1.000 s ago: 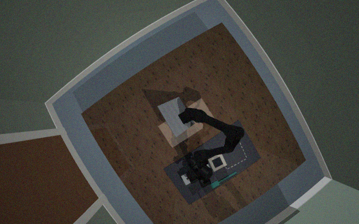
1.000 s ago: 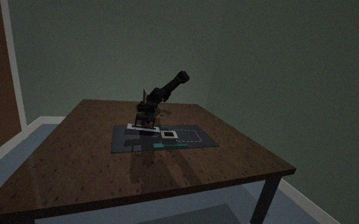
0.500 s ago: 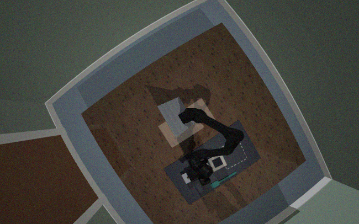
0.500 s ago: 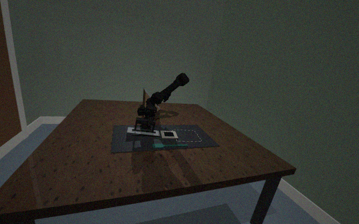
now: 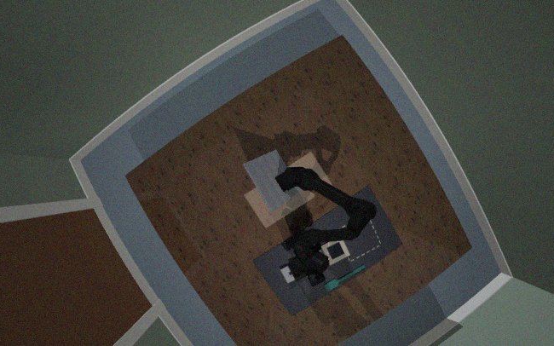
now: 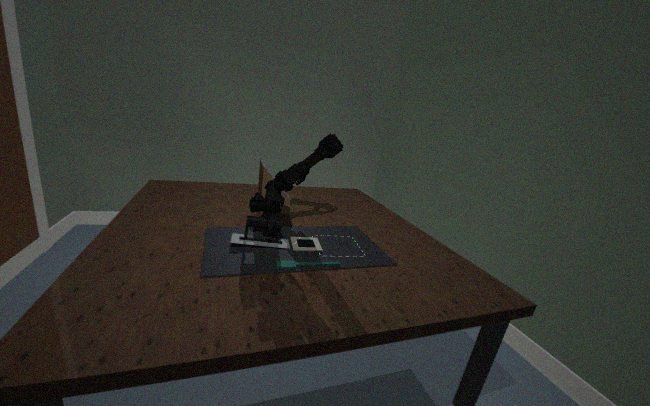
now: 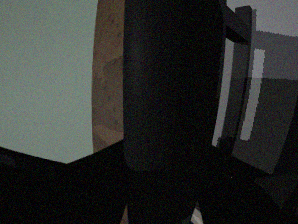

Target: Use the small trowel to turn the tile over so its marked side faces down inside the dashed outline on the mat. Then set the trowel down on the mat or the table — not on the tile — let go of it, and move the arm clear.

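Note:
The pale tile (image 5: 342, 258) (image 6: 295, 247) lies flat on the mat (image 5: 266, 264) (image 6: 217, 262), its dark square mark up. It is just left of the dashed outline (image 5: 380, 243) (image 6: 360, 256), at its edge. My gripper (image 5: 307, 267) (image 6: 266, 225) (image 7: 165, 140) is shut on the black handle of the trowel (image 5: 287, 273) (image 6: 239, 239) (image 7: 170, 75). The trowel's pale blade is low over the mat, its right end close beside the tile's left edge. Whether it touches or goes under the tile, I cannot tell. My gripper hides much of the blade in the top view.
A teal flat tool (image 5: 331, 285) (image 6: 287, 263) lies along the mat's front edge. A grey panel (image 5: 266, 180) and a beige sheet (image 5: 264, 215) are near the arm's base. The wooden table (image 5: 434, 223) (image 6: 166, 312) extends around the mat.

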